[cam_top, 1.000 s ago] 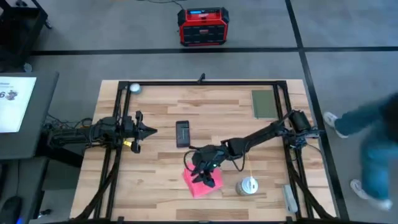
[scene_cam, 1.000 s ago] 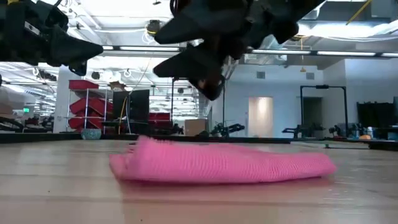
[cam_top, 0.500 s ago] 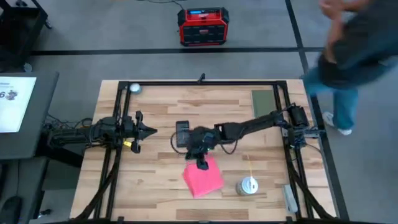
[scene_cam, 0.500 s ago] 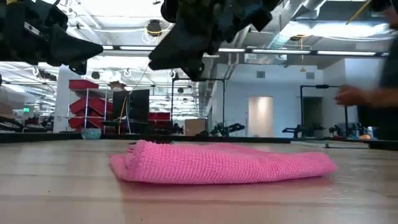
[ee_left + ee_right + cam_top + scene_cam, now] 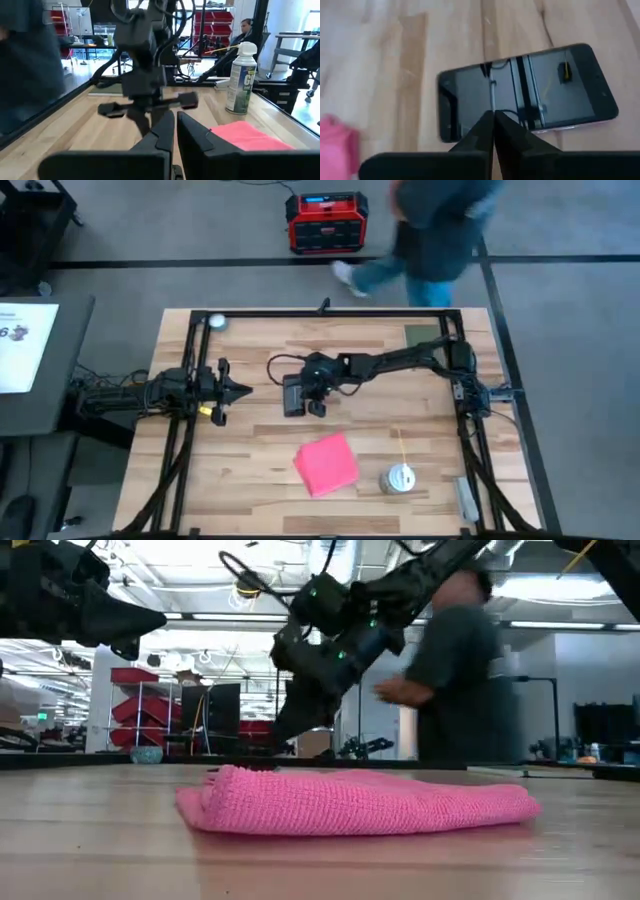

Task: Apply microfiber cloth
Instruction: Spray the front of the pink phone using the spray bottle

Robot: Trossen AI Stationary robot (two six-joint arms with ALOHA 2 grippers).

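The microfiber cloth lies flat on the wooden table toward its near edge, a pink folded pad in the low view, and no gripper touches it. A black-faced phone lies flat at the table's middle. My right gripper is shut, its fingertips over the phone's long edge. My left gripper hangs shut above the table's left side. My right gripper's shut fingertips slant down at the phone's screen beside its long edge. I cannot tell whether they touch it. The phone lies flat on the table.
A white spray can stands near the front right, right of the cloth. An olive pad lies at the far right and a white ball in the far left corner. A person walks past beyond the far edge.
My right gripper has come down from above the cloth, shut its fingers, and swung toward the far left until it stands over the phone. The cloth has stayed where it was on the table. A person has walked leftward behind the far edge.
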